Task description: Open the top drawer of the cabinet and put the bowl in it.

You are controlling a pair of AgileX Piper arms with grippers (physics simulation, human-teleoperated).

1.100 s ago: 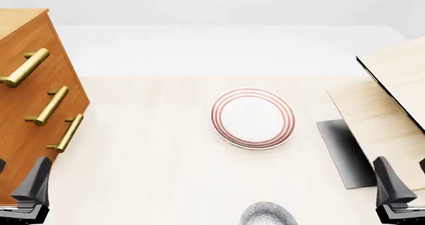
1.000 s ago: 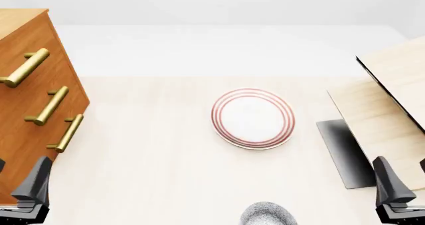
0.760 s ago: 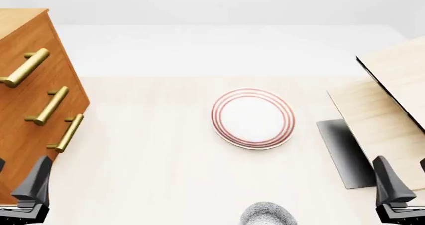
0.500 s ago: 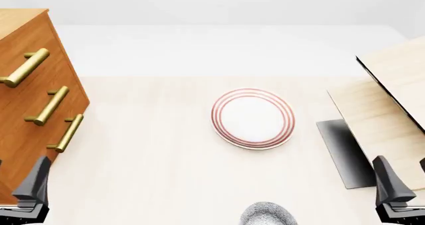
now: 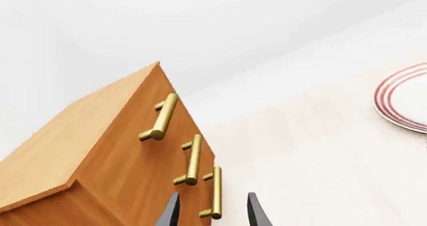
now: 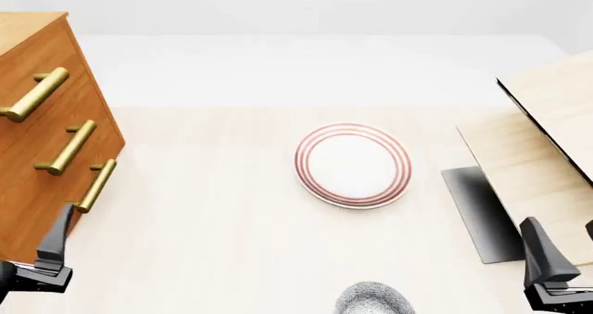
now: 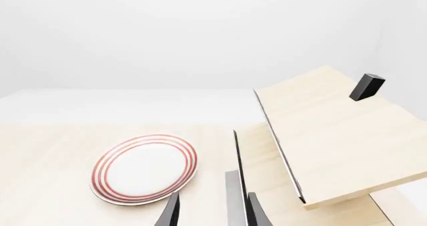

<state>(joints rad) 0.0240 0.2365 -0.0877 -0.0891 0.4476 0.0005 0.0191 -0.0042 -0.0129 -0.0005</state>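
Brass handle of the top drawer slants diagonally, up and ahead of the nearer left claw, which hangs spread and empty.

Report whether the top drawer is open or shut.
Shut: the top drawer sits flush with the cabinet front, like those below.

Orange-brown wooden cabinet with a smooth satin finish, polished brass bar handles, pale matt wood-grain tabletop, smooth glazed white plate ringed in red, speckled grey-blue bowl, pale light-wood structure edged with a black panel
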